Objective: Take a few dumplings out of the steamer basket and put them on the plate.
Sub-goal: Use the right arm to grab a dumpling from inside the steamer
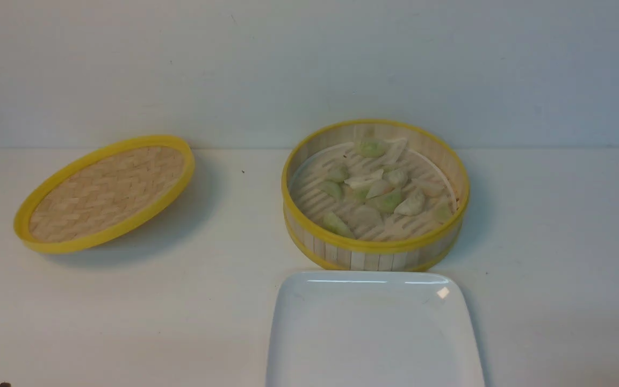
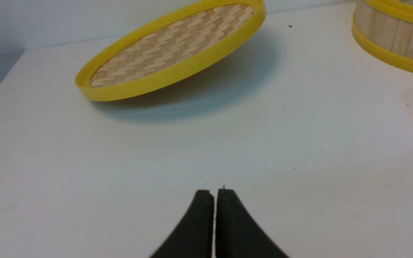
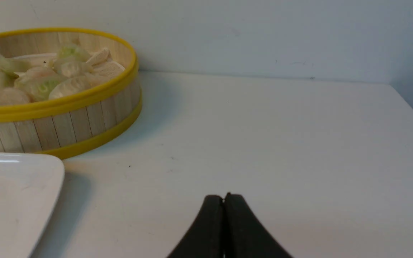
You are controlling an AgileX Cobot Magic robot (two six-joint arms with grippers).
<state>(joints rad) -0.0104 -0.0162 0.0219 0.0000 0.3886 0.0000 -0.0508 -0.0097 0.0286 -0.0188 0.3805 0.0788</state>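
Front view: dumplings [image 1: 390, 200] are lying in the steamer basket [image 1: 374, 260], at twelve o'clock from the plate [image 1: 368, 277]; left gripper [image 2: 214, 193] and right gripper [image 3: 223, 197] are pressing together, empty.

White table [image 1: 127, 301], plain pale wall [image 1: 309, 64]

left gripper [image 2: 214, 195]: two black fingers [image 2: 199, 225] pressed together, only hairline seam between, nothing held. fingers flare wide at base, curve in to blunt tips. right gripper [image 3: 224, 197]: same pose, black fingers [image 3: 244, 229] closed tip to tip, empty. both pointing forward, tilted slightly down. arms seen only through wrist views.
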